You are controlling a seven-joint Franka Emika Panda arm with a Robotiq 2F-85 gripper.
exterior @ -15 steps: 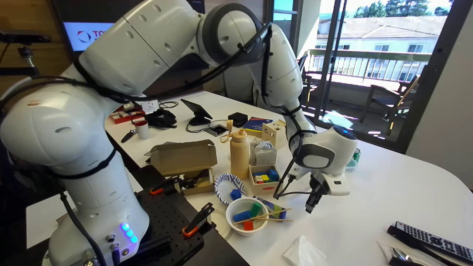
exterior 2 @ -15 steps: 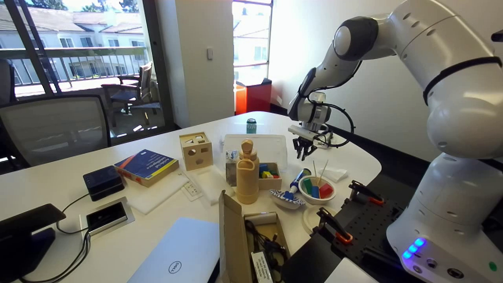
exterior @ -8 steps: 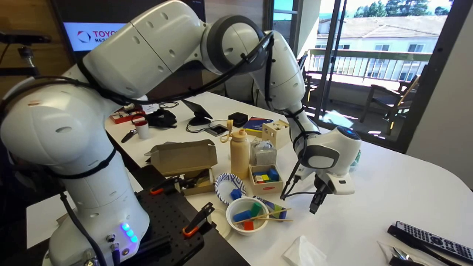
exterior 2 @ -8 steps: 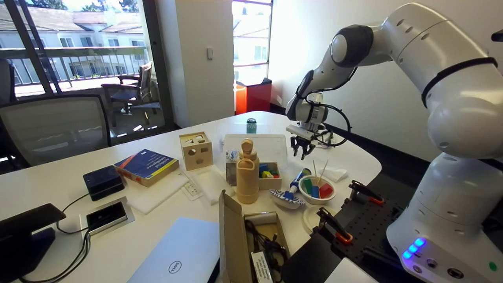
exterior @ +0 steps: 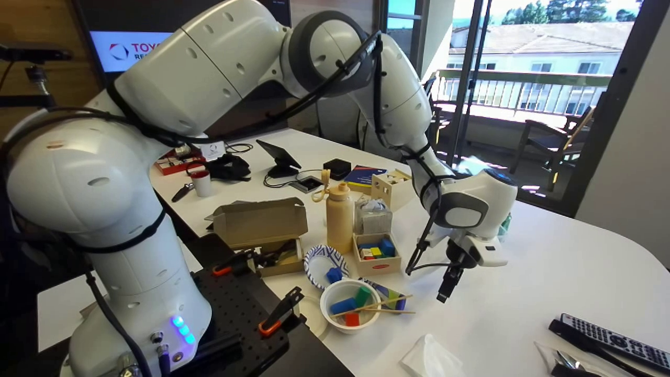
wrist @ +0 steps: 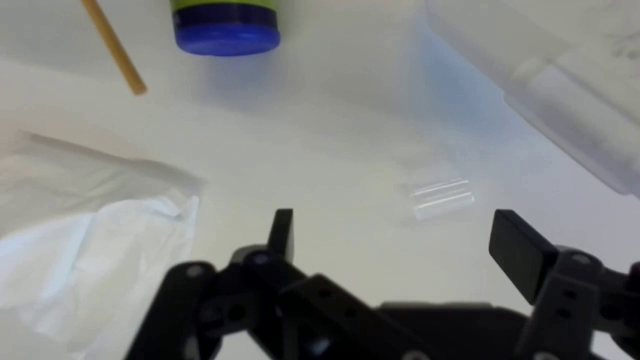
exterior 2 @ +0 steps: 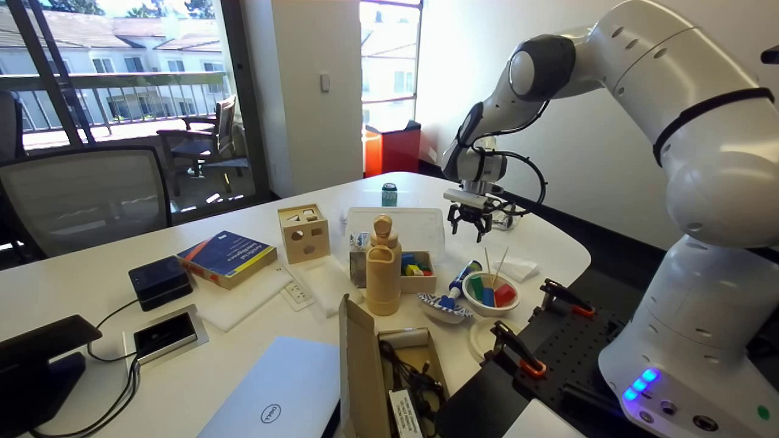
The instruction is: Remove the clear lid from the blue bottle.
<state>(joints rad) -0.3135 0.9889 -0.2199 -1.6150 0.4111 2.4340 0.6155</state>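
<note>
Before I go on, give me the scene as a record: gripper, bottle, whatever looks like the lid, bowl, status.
Gripper: open and holding nothing, above the white table
Blue bottle: on its side next to the white bowl, not upright; green band by its blue end
Probable lid: small see-through cylinder lying on the table, apart from bottle and gripper
Bowl contents: green block, blue block, red block, two wooden sticks
Loose nearby: crumpled white sheet
Status: lid looks off, but the bottle's top is unclear in every view

Wrist view: blue bottle [wrist: 226, 29] at 11 o'clock, lime/navy bands; clear lid [wrist: 443, 199] at 3. Patterned bowl [exterior: 314, 264] at 6 in an exterior view: blue geometric on white.
</note>
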